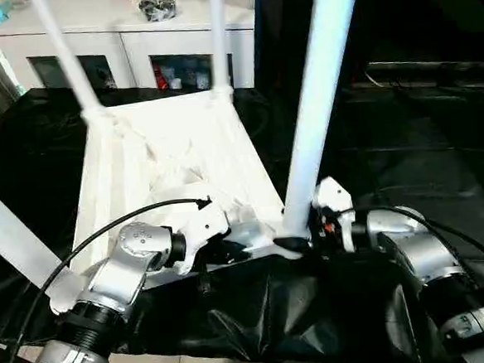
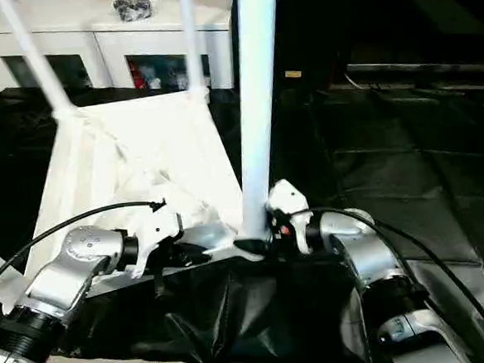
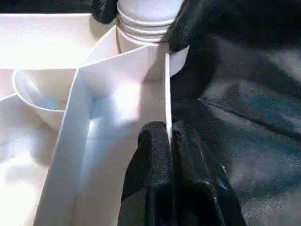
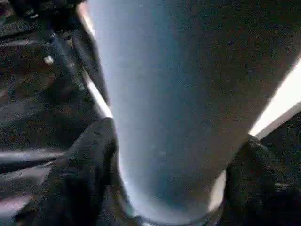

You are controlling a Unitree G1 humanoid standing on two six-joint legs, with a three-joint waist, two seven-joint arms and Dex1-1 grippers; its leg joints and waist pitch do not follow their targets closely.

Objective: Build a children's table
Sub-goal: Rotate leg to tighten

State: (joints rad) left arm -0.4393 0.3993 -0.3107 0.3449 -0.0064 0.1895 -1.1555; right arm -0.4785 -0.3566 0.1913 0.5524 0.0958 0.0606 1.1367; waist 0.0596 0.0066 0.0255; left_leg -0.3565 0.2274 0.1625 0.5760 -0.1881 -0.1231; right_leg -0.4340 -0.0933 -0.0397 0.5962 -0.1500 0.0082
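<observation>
The tabletop (image 1: 183,165) is laid upside down, ribbed underside up, on the black-draped worktop (image 1: 423,160), with legs standing in its corner sockets. Its near rim wall is pinched between the closed fingers of the left gripper (image 3: 170,141). The nearest leg (image 1: 315,101) is clasped at its base by the right gripper (image 4: 171,174).

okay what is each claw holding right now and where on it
Left claw pinches the thin side wall of the upturned tabletop near a corner. Right claw wraps the base of the near leg, just above its socket.
</observation>
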